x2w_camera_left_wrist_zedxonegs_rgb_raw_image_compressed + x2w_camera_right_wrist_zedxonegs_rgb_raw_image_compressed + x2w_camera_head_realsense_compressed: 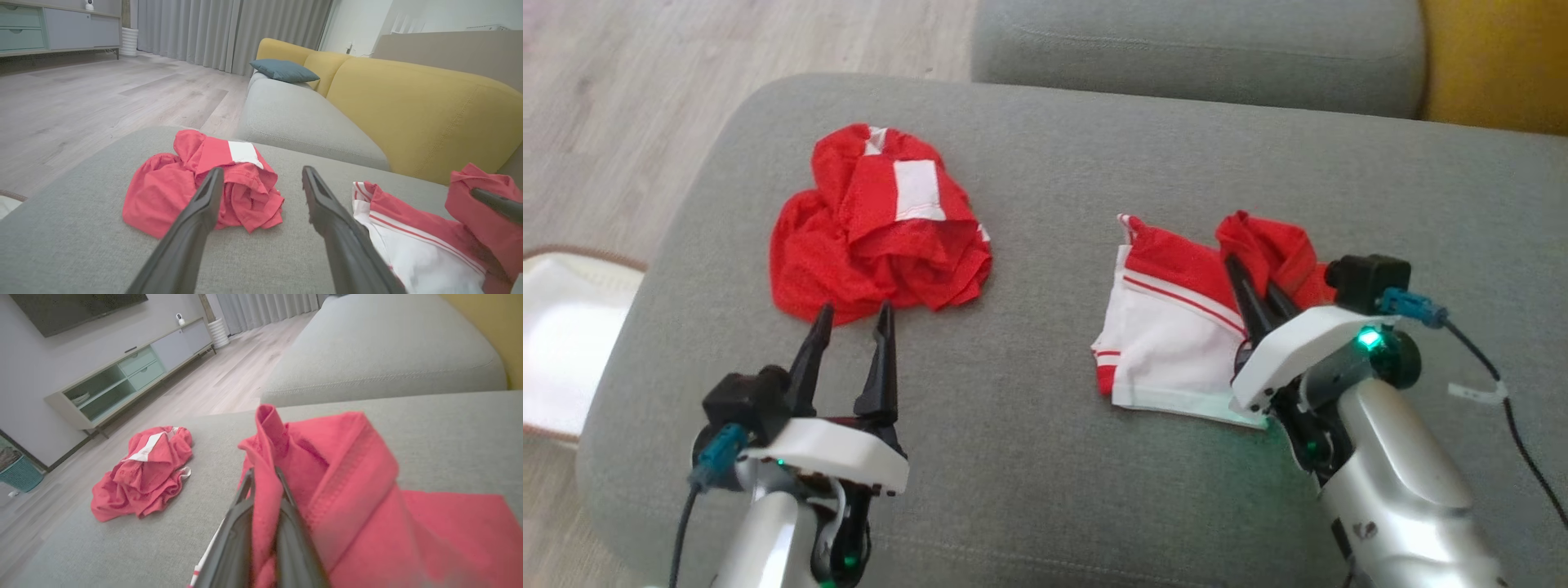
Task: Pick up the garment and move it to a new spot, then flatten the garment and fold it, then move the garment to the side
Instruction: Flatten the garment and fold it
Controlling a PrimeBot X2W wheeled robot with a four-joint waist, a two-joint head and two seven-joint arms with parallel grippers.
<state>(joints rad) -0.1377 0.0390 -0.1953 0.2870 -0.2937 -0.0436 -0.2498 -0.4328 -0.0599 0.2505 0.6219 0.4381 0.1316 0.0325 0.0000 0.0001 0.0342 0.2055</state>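
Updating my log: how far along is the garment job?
Done: flattening; the red-and-white garment lies mostly flat, partly folded. In hand: the right gripper is shut on its red fold; the left gripper is open, empty. To do: finishing the folding, moving aside. The red garment is a crumpled heap.

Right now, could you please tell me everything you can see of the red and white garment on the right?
The red and white garment looks like soft knit fabric: a white panel with thin red stripes and red trim, lying fairly flat on the grey cushion. Its red part is bunched and raised, where the right gripper has its jaws shut on a fold.
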